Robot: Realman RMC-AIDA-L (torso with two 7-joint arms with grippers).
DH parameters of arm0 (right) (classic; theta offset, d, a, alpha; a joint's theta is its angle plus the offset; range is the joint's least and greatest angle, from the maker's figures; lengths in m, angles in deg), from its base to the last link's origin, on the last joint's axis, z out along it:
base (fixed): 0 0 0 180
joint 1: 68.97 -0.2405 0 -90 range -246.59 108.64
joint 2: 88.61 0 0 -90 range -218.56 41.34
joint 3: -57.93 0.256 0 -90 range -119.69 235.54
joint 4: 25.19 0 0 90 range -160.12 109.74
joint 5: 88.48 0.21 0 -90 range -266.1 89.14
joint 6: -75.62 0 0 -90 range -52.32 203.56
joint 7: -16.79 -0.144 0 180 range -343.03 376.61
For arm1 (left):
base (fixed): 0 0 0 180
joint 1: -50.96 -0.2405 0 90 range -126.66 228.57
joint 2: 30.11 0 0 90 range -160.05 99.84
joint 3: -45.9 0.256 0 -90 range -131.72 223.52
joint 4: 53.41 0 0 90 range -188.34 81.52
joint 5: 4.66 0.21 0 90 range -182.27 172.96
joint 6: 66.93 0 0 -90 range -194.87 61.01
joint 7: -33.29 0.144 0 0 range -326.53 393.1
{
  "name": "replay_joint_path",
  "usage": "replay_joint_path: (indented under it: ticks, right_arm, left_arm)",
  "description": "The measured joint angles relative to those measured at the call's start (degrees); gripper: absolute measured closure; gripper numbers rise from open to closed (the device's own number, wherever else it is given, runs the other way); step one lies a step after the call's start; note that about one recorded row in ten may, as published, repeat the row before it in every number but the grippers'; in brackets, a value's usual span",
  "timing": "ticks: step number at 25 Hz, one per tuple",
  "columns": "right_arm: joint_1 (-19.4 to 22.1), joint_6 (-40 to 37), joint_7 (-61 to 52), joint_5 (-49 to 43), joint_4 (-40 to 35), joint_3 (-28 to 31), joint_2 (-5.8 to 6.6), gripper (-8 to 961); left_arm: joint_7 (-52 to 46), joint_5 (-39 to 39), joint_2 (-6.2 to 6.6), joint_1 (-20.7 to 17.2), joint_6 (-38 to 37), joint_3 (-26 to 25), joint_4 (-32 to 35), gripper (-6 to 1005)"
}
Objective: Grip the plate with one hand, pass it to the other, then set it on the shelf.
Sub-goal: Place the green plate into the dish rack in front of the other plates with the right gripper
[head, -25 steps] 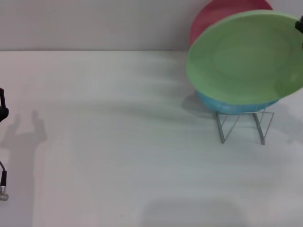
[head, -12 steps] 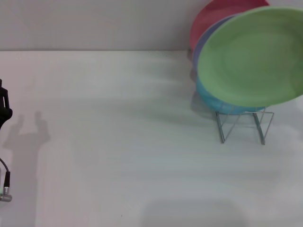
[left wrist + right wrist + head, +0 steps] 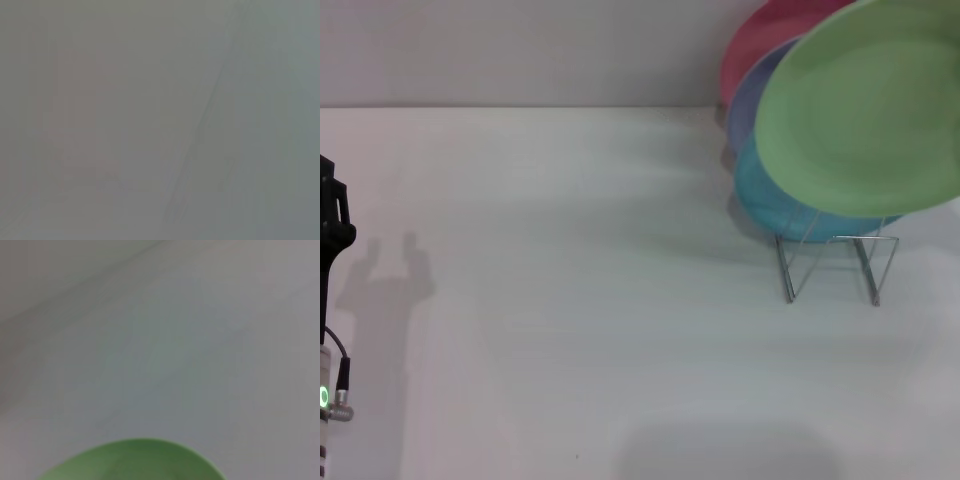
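The light green plate [image 3: 865,105] is up in the air, tilted, at about 2 o'clock in the head view. Its right edge runs out of the picture. It hangs in front of three other plates and hides part of each: a red plate [image 3: 760,35] at the back, a lavender plate [image 3: 748,95] next, and a light blue plate [image 3: 770,195] lowest. These stand in the shelf [image 3: 830,265], a thin silver wire rack on the white worktop [image 3: 580,300]. The green plate is above the rack, and I cannot tell if it touches it.

The right end effector is out of sight in the head view. The right wrist view shows only the plate's rim [image 3: 132,460], so I cannot tell how it is gripped.

The left end effector [image 3: 332,225] is at 9 o'clock, at the picture's edge, well apart from the plates. I cannot tell if it is wide or narrow.
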Motion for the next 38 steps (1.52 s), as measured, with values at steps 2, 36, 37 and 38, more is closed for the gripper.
replay_joint_path:
  ticks: [2,36,37,38]
  right_arm:
    - [0.2,0.1,0.3,0.1,-0.1,-0.4,-0.15,934]
    - [1.2,2.5,2.2,0.8,-3.0,-3.8,-1.86,933]
    - [1.2,2.5,2.5,1.3,-3.1,-3.9,-2.12,933]
    - [1.2,2.5,3.1,1.8,-3.2,-4.0,-2.36,933]
  left_arm:
    - [0.0,0.0,-0.01,0.1,0.0,0.1,-0.1,590]
    - [-0.3,0.0,-0.11,-0.4,-0.5,1.7,-1.0,591]
    - [-0.3,0.0,-0.11,-0.4,-0.5,1.7,-1.0,591]
    - [-0.3,0.0,-0.11,-0.4,-0.5,1.7,-1.1,591]
